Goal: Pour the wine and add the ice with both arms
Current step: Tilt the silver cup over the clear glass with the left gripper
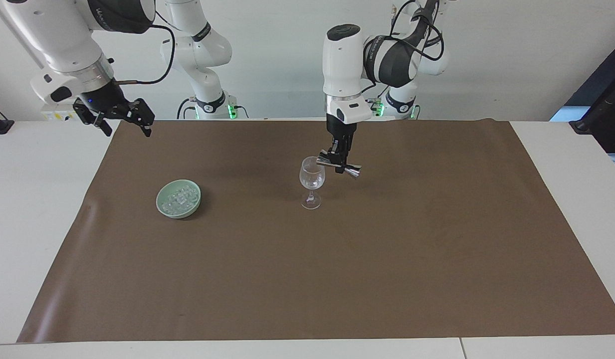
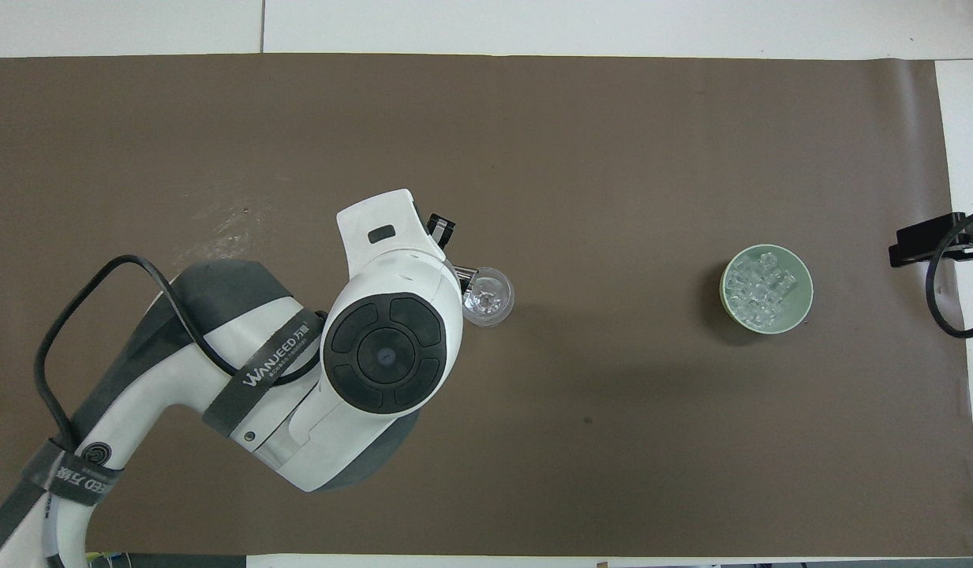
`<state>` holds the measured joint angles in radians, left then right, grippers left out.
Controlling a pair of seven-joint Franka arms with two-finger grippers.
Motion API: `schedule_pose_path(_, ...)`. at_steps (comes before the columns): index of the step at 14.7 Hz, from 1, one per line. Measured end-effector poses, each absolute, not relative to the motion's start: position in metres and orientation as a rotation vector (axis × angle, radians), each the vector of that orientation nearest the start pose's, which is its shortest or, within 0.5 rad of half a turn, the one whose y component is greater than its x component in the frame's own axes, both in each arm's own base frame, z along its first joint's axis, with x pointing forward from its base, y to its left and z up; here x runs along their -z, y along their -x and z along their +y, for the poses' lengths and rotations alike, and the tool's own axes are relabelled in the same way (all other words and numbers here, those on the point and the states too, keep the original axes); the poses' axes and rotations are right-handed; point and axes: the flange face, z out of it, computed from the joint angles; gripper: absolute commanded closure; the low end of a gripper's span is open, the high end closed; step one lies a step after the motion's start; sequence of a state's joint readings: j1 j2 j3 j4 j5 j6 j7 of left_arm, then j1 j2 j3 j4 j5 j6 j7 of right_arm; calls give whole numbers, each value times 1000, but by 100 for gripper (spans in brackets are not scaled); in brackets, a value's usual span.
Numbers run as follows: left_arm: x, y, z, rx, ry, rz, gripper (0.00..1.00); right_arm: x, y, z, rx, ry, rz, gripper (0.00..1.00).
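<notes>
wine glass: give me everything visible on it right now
The wine glass is clear, with a rounded bowl, thin stem and round foot. It stands upright on the brown mat, about mid-table, with no wine visible in it. The left gripper holds a metal jigger tipped sideways with one end at the glass's rim; actual contact can't be confirmed. Nothing else touches it.

Left arm (image 2: 312,379) beside wine glass (image 2: 490,298).
Green bowl (image 2: 802,312) of ice (image 2: 761,290) at three o'clock from glass.
</notes>
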<state>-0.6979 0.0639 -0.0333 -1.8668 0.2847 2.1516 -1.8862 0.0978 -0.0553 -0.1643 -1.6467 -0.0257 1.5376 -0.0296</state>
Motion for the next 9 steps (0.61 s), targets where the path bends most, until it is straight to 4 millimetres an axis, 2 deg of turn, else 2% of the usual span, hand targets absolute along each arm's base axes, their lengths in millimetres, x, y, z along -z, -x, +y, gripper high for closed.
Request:
schedule_pose_path(6,-501,-445,-408,599,2869,-1479,100,-616,-531,-40,-86,3154,57,0)
schedule_pose_path(9,-501,-445,-408,604,2871,-1474,100,-616,-532,-39,-86,3154,54,0)
